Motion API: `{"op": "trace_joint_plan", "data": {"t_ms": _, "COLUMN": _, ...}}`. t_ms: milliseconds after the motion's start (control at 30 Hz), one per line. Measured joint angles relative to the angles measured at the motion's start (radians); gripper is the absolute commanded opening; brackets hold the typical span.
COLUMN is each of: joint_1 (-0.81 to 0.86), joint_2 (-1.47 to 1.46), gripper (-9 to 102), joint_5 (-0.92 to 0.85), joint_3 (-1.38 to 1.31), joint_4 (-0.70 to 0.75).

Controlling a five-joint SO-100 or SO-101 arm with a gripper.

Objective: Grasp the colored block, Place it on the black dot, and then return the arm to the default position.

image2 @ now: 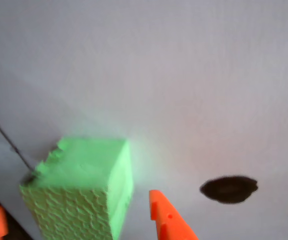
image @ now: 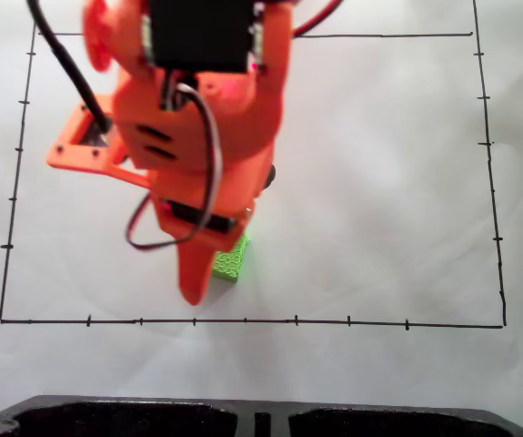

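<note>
White paper sheet [image: 379, 182] everywhere, and the gripper [image2: 78, 220] straddles the green block [image2: 83, 195], jaws parted, neither visibly pressing. The black dot [image2: 229, 189] lies near, at three o'clock in the wrist view. The block looks light and stiff, its smooth side faces inviting the pinch.

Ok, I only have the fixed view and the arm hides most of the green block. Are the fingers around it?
Observer: Yes. In the wrist view the green block sits between the two orange fingers of the gripper.
Operator: Is it gripped?
Observer: It doesn't look so. The jaws stand wider than the block, with a gap beside the right-hand finger.
Operator: And the black dot?
Observer: The black dot lies uncovered on the white sheet, to the right of the block and that finger in the wrist view.
</note>
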Motion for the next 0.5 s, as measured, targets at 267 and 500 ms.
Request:
{"op": "trace_joint_plan", "data": {"t_ms": 267, "joint_1": 0.002, "joint_2": -0.044, "gripper": 31, "joint_5": -0.017, "joint_3": -0.031, "joint_4": -0.014}}
{"op": "trace_joint_plan", "data": {"t_ms": 500, "joint_1": 0.015, "joint_2": -0.055, "gripper": 23, "joint_5": -0.026, "joint_3": -0.031, "joint_4": -0.032}}
